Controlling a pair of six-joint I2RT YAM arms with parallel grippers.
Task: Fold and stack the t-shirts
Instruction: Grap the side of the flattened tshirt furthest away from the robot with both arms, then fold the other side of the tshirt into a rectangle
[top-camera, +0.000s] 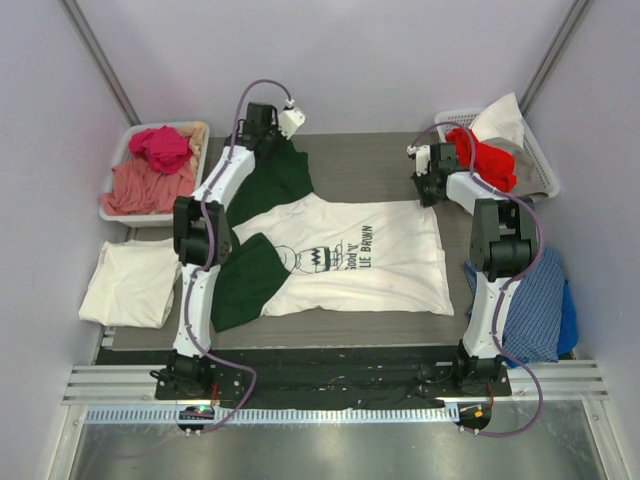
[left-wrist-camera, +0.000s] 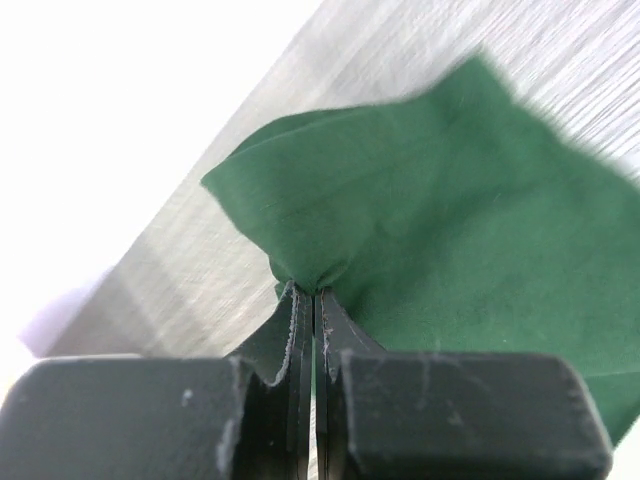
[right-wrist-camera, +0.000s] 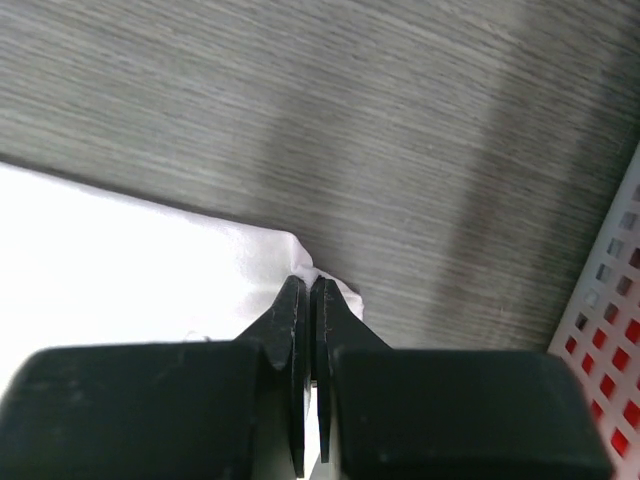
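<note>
Currently a dark green sleeve of the white t-shirt (left-wrist-camera: 450, 220) is pinched by the left gripper (left-wrist-camera: 312, 296), cloth spreading ahead; a corner of the white t-shirt (right-wrist-camera: 120, 260) is clamped by the right gripper (right-wrist-camera: 311, 288). This t-shirt is judged limp, light, best held at corners.
</note>
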